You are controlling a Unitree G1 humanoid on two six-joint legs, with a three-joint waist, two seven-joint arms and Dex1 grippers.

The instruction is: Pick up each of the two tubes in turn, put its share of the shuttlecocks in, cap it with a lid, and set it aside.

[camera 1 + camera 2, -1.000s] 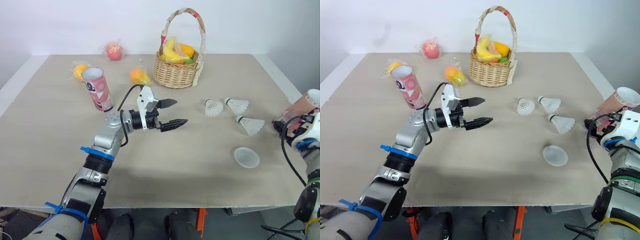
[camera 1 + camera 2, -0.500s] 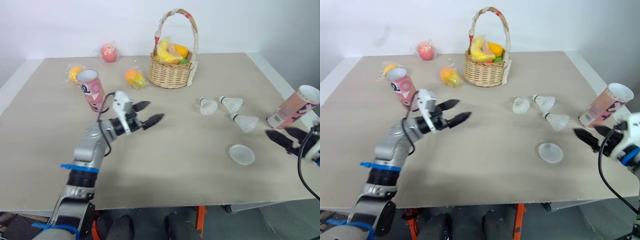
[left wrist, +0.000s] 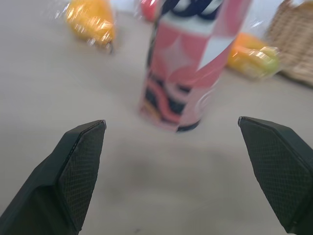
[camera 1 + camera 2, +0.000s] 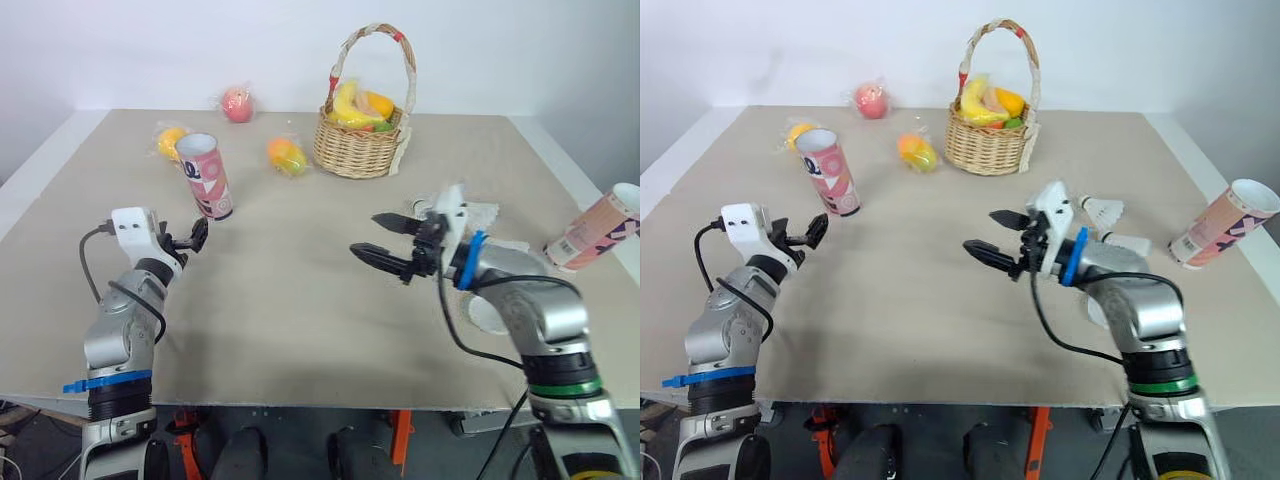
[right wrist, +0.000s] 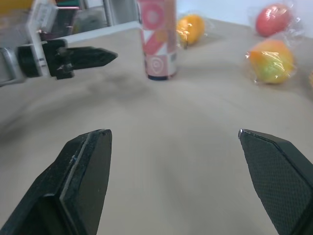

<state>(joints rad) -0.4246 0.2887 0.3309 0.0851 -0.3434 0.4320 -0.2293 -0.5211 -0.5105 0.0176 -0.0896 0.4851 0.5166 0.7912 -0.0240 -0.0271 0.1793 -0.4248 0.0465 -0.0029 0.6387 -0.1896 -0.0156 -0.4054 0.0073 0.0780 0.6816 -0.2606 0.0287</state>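
Observation:
One pink patterned tube (image 4: 205, 176) stands upright and uncapped on the left of the table. My left gripper (image 4: 193, 236) is open just in front of it; in the left wrist view the tube (image 3: 191, 63) stands beyond that gripper (image 3: 171, 121). The second tube (image 4: 598, 228) stands at the table's right edge. My right gripper (image 4: 385, 240) hovers open and empty over the table's middle, pointing left. Shuttlecocks (image 4: 1104, 210) lie behind the right forearm, partly hidden. A white lid (image 4: 480, 314) peeks out under that forearm.
A wicker basket (image 4: 360, 145) of fruit stands at the back centre. Wrapped fruits lie at the back left: a red one (image 4: 237, 103), an orange one (image 4: 170, 139) and another orange one (image 4: 285, 154). The right wrist view takes in the left gripper (image 5: 73, 56) and the left tube (image 5: 157, 39).
My right arm left the right-hand tube and swung in to the table's middle. My left arm drew back toward the near left, beside the left tube. The camera view also shifted.

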